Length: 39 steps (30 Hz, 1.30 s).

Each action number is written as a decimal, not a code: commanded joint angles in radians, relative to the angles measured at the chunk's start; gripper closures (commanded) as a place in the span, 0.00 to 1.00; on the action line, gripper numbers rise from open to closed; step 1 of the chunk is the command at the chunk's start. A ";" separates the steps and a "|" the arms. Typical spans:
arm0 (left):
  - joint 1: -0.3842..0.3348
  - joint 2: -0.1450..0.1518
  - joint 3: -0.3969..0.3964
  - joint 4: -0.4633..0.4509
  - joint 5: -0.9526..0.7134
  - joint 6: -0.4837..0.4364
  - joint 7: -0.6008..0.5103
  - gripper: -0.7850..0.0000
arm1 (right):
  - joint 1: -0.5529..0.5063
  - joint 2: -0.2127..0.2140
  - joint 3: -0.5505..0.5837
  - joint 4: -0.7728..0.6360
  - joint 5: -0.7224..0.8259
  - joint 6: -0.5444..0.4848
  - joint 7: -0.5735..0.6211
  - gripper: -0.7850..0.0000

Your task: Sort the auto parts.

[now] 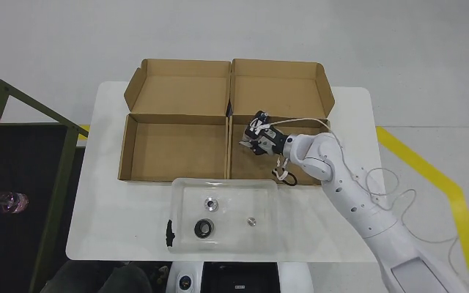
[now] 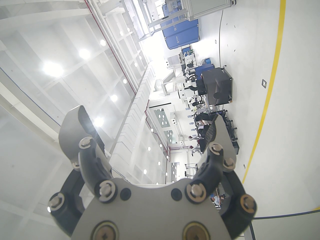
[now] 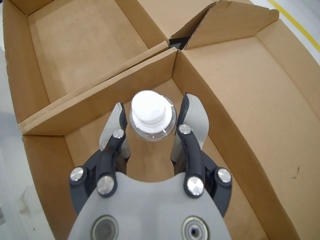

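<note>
My right gripper (image 3: 153,101) is opening around a clear round part with a white cap (image 3: 149,113), over the floor of the right cardboard box (image 3: 252,96). In the top view this gripper (image 1: 256,135) hangs inside the right box (image 1: 308,110), near the wall shared with the left box (image 1: 176,150). A clear plastic bin (image 1: 267,242) at the table's front holds a silver ring (image 1: 211,204), a black ring (image 1: 203,228) and a small silver part (image 1: 251,220). My left gripper (image 2: 148,114) is open with nothing between its fingers, pointed up at the hall ceiling.
Both boxes have their lids folded back (image 1: 227,80) toward the table's far edge. A small black piece (image 1: 168,234) sits at the bin's left edge. White table (image 1: 102,190) lies bare left of the boxes and bin.
</note>
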 commanded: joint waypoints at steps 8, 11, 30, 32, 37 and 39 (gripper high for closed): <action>0.000 0.000 0.000 0.000 0.000 0.000 0.000 0.00 | -0.050 0.020 0.071 -0.132 -0.018 -0.026 0.006 0.23; 0.000 0.000 0.000 0.000 0.000 0.000 0.000 0.00 | -0.073 0.029 0.094 -0.193 -0.024 -0.054 0.016 0.24; 0.000 0.000 0.000 0.000 0.000 0.000 0.000 0.00 | -0.370 0.088 0.185 -0.613 -0.056 -0.220 0.129 0.12; 0.000 0.000 0.000 0.000 0.000 0.000 0.000 0.00 | -0.393 0.092 0.183 -0.632 -0.067 -0.232 0.137 0.13; 0.000 0.000 0.000 0.000 0.000 0.000 0.000 0.00 | -0.445 0.102 0.172 -0.674 -0.102 -0.263 0.171 0.14; 0.000 0.000 0.000 0.000 0.000 0.000 0.000 0.00 | -0.460 0.106 0.168 -0.685 -0.116 -0.272 0.187 0.16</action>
